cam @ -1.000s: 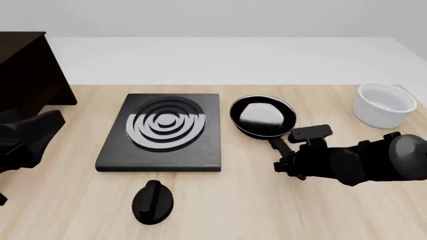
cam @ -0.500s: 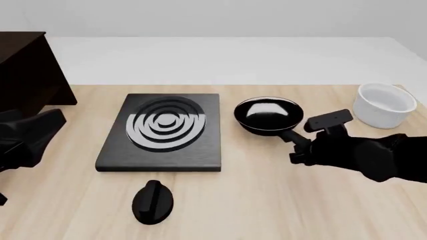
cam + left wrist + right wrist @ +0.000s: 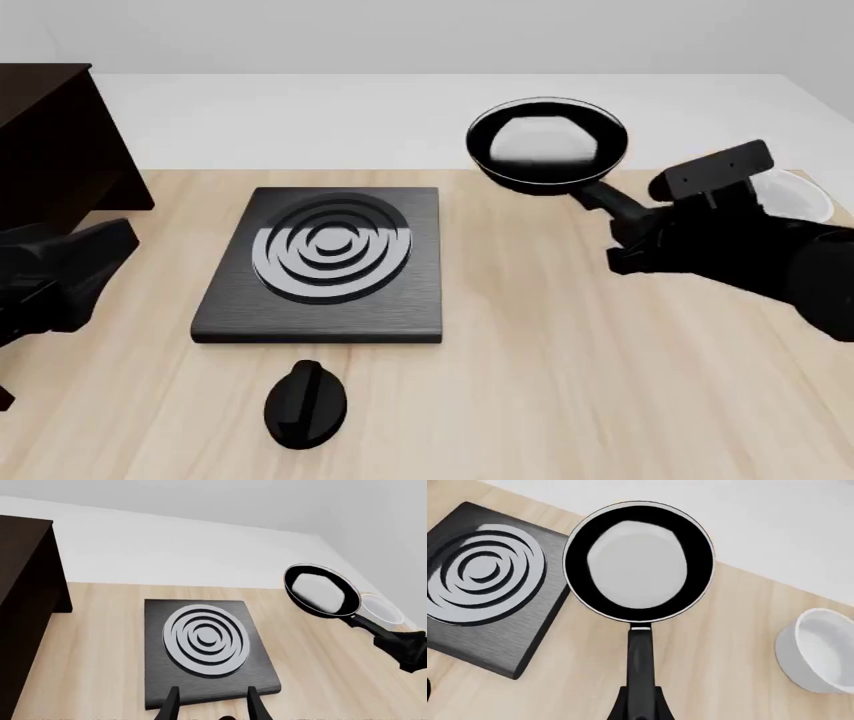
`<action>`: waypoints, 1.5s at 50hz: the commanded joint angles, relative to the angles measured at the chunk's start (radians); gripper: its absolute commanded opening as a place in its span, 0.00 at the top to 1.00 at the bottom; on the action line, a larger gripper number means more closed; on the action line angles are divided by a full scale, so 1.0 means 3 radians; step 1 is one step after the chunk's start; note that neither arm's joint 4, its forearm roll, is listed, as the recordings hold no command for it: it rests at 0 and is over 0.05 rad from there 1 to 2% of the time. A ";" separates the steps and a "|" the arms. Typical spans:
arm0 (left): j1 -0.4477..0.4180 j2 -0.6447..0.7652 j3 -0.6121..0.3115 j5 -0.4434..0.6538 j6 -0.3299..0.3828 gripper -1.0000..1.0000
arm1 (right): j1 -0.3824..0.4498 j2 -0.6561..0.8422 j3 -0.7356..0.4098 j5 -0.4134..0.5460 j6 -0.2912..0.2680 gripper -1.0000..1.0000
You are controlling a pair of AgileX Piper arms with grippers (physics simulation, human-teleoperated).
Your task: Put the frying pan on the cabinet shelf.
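Right end effector (image 3: 617, 213) clamps long straight handle of round glossy frying pan (image 3: 546, 144); left end effector (image 3: 212, 706) parted, empty.

Table (image 3: 561, 400): light wood, fine straight grain, matt finish; fills the near and middle ground and runs out of sight at the left, right and near edges.

Far edge of the table: straight, running across the front view just beyond the middle of the scene.

Floor (image 3: 334, 120): plain pale grey-white, unmarked, stretching away behind the table.

Wall (image 3: 400, 35): flat, light grey, featureless, meeting the floor in a faint straight line.

Second wall (image 3: 400, 540): same pale grey, closing the room at the right in the left wrist view.

Light: soft, even, diffuse; shadows on the wood are faint and short.
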 commanded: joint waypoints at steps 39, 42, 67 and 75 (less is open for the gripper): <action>-0.0501 -0.0061 -0.0639 0.0251 -0.1240 0.00 | 0.1034 -0.0258 -0.1335 0.0203 -0.0040 1.00; -0.0557 -0.0046 -0.0688 0.0270 -0.1280 0.00 | 0.1108 -0.0186 -0.1410 0.0182 -0.0047 1.00; -0.0796 -0.0009 -0.0632 0.0160 -0.1475 0.00 | 0.1590 0.0238 -0.1549 -0.0236 -0.0060 1.00; -0.0896 -0.0008 -0.0621 0.0170 -0.1535 0.00 | 0.1694 0.0356 -0.1572 -0.0300 -0.0137 1.00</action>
